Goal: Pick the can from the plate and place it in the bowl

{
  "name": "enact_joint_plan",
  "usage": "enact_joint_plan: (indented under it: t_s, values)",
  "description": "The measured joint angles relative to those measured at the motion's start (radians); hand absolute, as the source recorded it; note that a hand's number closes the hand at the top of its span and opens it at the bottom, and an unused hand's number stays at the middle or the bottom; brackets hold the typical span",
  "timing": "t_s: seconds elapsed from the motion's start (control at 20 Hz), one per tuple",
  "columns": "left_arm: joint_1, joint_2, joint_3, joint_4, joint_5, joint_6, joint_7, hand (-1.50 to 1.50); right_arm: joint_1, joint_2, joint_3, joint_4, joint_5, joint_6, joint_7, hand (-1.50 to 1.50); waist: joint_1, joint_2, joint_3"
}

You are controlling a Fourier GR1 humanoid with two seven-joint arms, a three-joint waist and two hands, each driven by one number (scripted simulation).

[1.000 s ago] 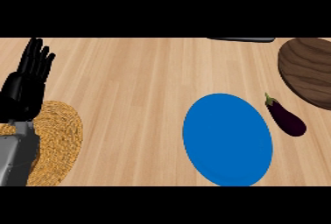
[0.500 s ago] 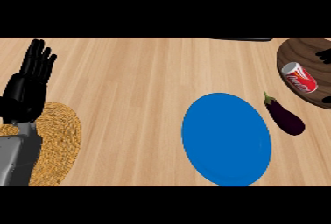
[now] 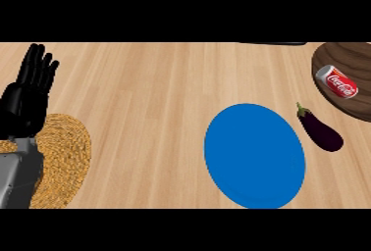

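A red can (image 3: 337, 81) lies on its side in the dark wooden bowl (image 3: 348, 61) at upper right. Centre right, a bare blue plate (image 3: 254, 154) beside an eggplant (image 3: 319, 130). The left hand (image 3: 27, 98) rests at left, fingers straight, holding nothing, above a woven mat (image 3: 64, 157).

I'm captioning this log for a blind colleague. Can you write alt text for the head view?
A red can lies on its side in a dark wooden bowl at the counter's right edge. Nearby are an eggplant and a bare blue plate. The left hand rests open above a woven mat.
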Motion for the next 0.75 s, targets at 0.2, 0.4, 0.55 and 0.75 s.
enact_joint_plan:
  t_s: [0.2, 0.4, 0.55, 0.75]
  values:
    - [-0.006, -0.003, -0.006, -0.008, -0.003, 0.003, 0.004, 0.0, 0.003, -0.065, -0.053, 0.031, -0.049, 0.03, 0.037, -1.5, 0.002, 0.005, 0.002]
    - [-0.005, -0.004, -0.005, -0.012, -0.003, 0.003, 0.006, 0.0, 0.025, -0.122, -0.095, 0.048, -0.09, 0.079, 0.043, -1.5, 0.001, 0.009, 0.005]
    - [-0.003, -0.002, -0.002, -0.012, -0.003, 0.002, 0.003, 0.0, 0.046, -0.15, -0.118, 0.055, -0.112, 0.104, 0.048, -1.5, 0.0, 0.012, 0.007]
    - [-0.001, -0.002, 0.004, -0.015, 0.004, 0.0, 0.003, 0.0, 0.072, -0.183, -0.138, 0.052, -0.132, 0.13, 0.058, -1.5, 0.0, 0.014, 0.01]
